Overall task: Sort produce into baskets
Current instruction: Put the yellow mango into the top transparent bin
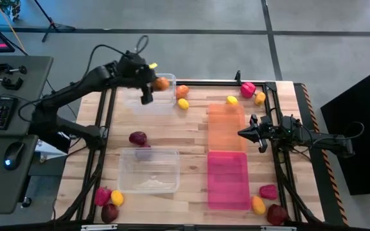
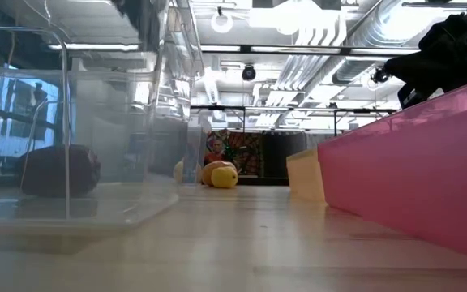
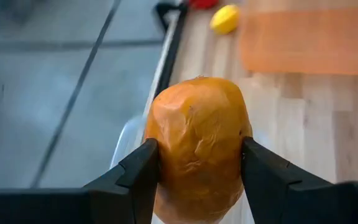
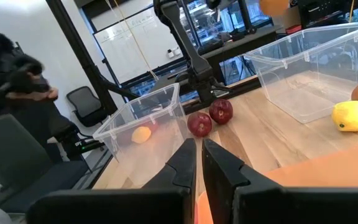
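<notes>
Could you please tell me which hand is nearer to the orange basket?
The right hand hovers at the orange basket's right edge. The left hand holds an orange fruit over the far clear basket.

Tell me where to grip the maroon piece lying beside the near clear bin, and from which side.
Take the maroon piece across its rounded middle, coming straight down from above. It lies free on the table, but the clear bin is close on one side, so a sideways approach looks cramped.
</notes>
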Action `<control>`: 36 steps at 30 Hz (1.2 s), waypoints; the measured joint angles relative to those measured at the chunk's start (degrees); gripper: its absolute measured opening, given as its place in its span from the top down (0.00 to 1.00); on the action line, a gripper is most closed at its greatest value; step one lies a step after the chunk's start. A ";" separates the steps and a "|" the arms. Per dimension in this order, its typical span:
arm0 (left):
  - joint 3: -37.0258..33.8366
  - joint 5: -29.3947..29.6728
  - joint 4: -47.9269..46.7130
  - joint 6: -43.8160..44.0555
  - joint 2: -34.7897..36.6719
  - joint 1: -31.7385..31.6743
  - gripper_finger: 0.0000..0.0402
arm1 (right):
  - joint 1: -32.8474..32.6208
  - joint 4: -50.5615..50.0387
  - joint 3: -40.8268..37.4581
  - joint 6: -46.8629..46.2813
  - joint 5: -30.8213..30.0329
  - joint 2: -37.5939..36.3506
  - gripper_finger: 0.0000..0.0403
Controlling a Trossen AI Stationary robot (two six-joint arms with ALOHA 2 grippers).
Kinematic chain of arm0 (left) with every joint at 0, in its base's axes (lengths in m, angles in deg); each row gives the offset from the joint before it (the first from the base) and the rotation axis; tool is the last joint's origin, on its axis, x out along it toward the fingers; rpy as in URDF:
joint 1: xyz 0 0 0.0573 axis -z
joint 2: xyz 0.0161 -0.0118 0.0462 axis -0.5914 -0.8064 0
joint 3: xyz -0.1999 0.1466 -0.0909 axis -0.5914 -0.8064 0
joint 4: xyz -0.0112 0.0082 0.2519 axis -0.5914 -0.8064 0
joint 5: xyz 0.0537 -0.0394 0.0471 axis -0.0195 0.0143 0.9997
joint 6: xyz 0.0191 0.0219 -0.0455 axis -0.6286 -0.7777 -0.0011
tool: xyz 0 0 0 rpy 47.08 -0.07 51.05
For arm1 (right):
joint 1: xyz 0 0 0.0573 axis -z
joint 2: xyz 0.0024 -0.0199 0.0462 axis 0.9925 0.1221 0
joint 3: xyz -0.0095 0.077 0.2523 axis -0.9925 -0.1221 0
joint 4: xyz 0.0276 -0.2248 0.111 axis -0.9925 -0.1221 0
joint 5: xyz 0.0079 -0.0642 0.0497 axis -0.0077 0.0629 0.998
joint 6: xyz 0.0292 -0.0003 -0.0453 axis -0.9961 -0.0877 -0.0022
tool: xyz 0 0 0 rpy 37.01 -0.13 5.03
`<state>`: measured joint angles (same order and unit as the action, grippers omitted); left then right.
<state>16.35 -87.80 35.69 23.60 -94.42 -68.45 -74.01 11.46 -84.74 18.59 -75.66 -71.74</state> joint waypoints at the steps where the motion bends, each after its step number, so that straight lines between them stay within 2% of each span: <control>1: -1.19 -0.03 0.62 2.23 0.61 -1.21 0.56 | 0.02 -0.02 0.00 0.00 0.00 0.00 0.96; 4: -3.67 -0.15 2.08 8.50 1.59 -4.11 0.54 | 0.01 0.00 0.01 0.02 0.00 0.00 0.96; 9: -6.23 -0.06 4.38 13.69 1.49 -7.00 0.50 | 0.02 -0.02 0.02 0.00 0.00 0.00 0.96; 18: -6.47 -0.50 4.72 13.75 0.96 -7.57 0.47 | 0.00 0.00 0.01 0.01 0.00 0.00 0.96; 21: -6.47 -0.50 3.14 12.43 0.96 -7.55 0.39 | 0.00 -0.01 0.00 0.00 0.00 0.00 0.96; 30: -6.47 -0.17 2.36 7.78 0.96 -7.55 0.04 | 0.00 0.00 0.02 0.02 0.00 0.00 0.96; 33: -6.47 -0.28 2.81 8.57 0.96 -7.50 0.02 | 0.01 -0.01 0.01 0.00 0.00 0.00 0.96; 36: -6.45 -0.31 1.64 15.99 1.19 -7.35 0.02 | 0.02 0.00 0.02 0.00 0.00 0.00 0.96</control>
<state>9.90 -88.11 37.33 39.59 -93.23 -75.81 -74.00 11.45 -84.72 18.60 -75.66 -71.74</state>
